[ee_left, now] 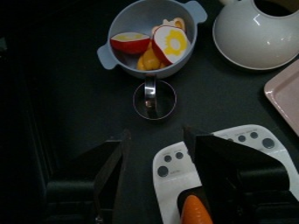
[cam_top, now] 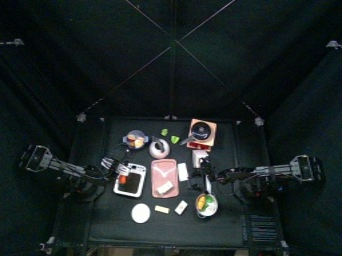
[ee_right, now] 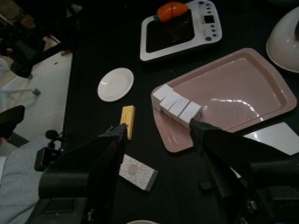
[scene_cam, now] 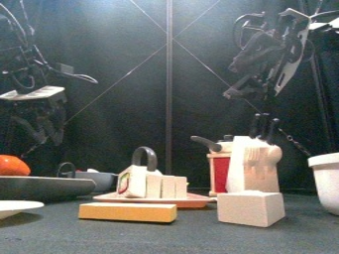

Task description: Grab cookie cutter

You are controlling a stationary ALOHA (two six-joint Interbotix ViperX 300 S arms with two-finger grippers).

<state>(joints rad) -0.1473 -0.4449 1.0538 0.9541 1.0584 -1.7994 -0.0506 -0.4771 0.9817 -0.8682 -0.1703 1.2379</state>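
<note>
The cookie cutter (ee_left: 152,99) looks like a small round metal ring with a short handle. It lies on the black table between a grey-blue bowl of toy fruit (ee_left: 152,44) and a white scale (ee_left: 222,157). My left gripper (ee_left: 162,171) is open and empty. It hovers by the scale's far end, a short way from the cutter. My right gripper (ee_right: 162,153) is open and empty above the edge of a pink tray (ee_right: 233,96). In the top view the left gripper (cam_top: 107,168) and the right gripper (cam_top: 221,180) flank the objects.
A large white kettle (ee_left: 257,31) stands beside the fruit bowl. The pink tray holds white blocks (ee_right: 177,103). Near it lie a yellow block (ee_right: 126,118), a white plate (ee_right: 117,83) and a white block (ee_right: 138,173). A red box (cam_top: 201,130) stands at the back.
</note>
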